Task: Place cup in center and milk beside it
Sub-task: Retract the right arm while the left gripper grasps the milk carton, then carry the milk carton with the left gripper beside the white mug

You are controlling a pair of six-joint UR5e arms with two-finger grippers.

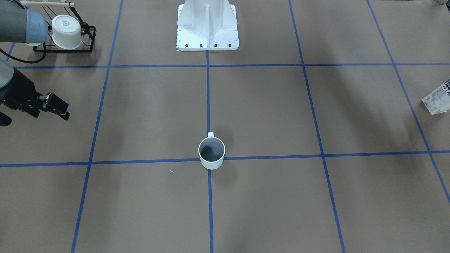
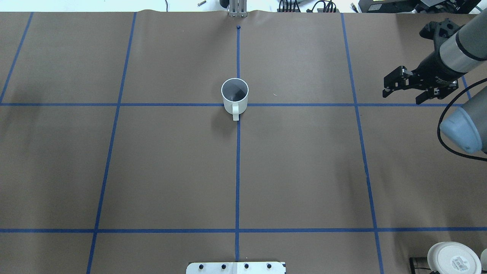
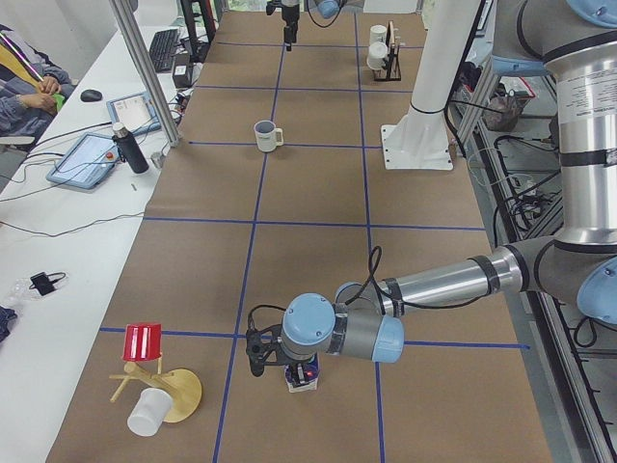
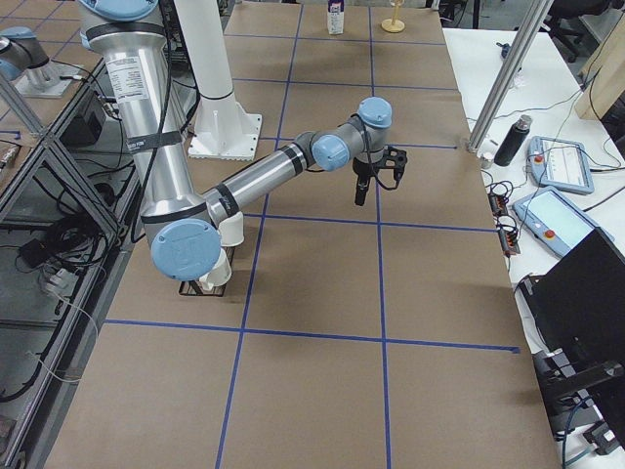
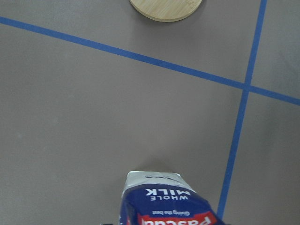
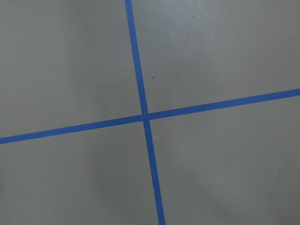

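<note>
Left gripper [image 3: 292,367] sits at the milk [image 5: 164,202] on the table's [image 2: 304,171] left end; we cannot tell whether it grips. The cup [image 2: 234,96] stands upright on the centre tape crossing [image 2: 252,104]. Right gripper [image 2: 401,97] hangs well apart, jaws spread, empty.

Cup [image 1: 211,151] is upright, mouth up, grey inside showing. It sits straight out in front of the white base [image 1: 207,28], its squared handle pointing back at the base. The milk [image 5: 164,201] stands upright well off to that base's left, white below, with a blue-and-red top reading "WHOLE MILK".
</note>
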